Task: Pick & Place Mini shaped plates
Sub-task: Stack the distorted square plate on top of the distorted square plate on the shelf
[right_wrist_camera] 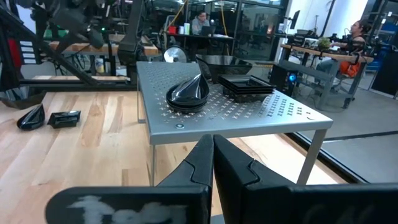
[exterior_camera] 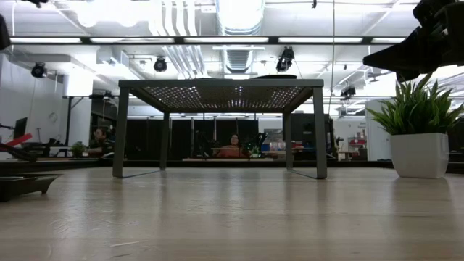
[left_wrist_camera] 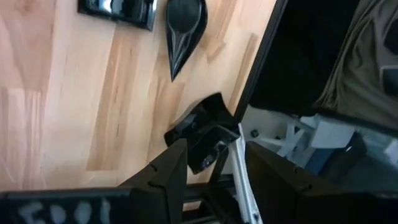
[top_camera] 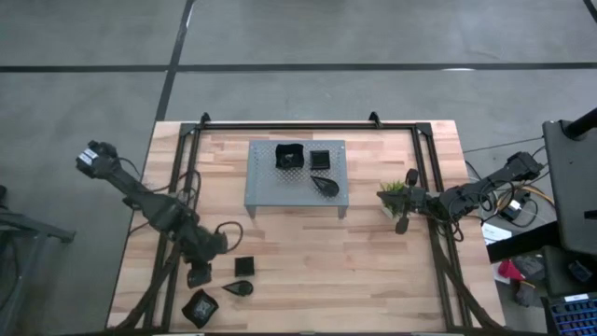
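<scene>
mini shaped plates, glossy black: near the table's front left corner lie a square dish (top_camera: 244, 266), a teardrop dish (top_camera: 239, 288) and a tilted square dish (top_camera: 201, 306), the left gripper (top_camera: 199, 276) beside them, fingers spread, empty. three more sit on the grey perforated metal rack (top_camera: 266, 191): deep square (top_camera: 289, 157), flat square (top_camera: 320, 160), teardrop (top_camera: 325, 186). the right gripper (top_camera: 403, 224), fingers closed, empty, waits by the small green plant (top_camera: 394, 190).

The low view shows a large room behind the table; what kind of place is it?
Probably an open lab or workshop with office desks. Exposed silver ceiling ducts and long strip lights run overhead, and people sit at desks with screens beyond the grey perforated metal rack.
</scene>
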Available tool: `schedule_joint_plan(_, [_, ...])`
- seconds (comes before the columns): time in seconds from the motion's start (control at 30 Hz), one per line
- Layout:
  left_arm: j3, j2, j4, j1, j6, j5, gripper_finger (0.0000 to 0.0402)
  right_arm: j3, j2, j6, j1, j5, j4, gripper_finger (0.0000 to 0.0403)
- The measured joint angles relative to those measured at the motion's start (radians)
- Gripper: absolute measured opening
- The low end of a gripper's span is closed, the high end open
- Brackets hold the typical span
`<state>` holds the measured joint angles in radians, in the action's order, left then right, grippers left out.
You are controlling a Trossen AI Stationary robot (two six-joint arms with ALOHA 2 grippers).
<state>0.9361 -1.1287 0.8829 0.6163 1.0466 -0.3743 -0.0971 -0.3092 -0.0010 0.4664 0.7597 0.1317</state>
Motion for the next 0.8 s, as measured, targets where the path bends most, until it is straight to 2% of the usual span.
schedule_joint_plan(0.47, [-0.015, -0.142, 0.010, 0.101, -0.020, 0.013, 0.0154, 0.000, 0.000, 0.000, 0.000, 0.000, 0.000, 0.0008])
schedule_joint_plan(0.8, [-0.026, -0.275, -0.097, 0.184, -0.077, 0.051, 0.0154, 0.000, 0.000, 0.000, 0.000, 0.000, 0.000, 0.0008])
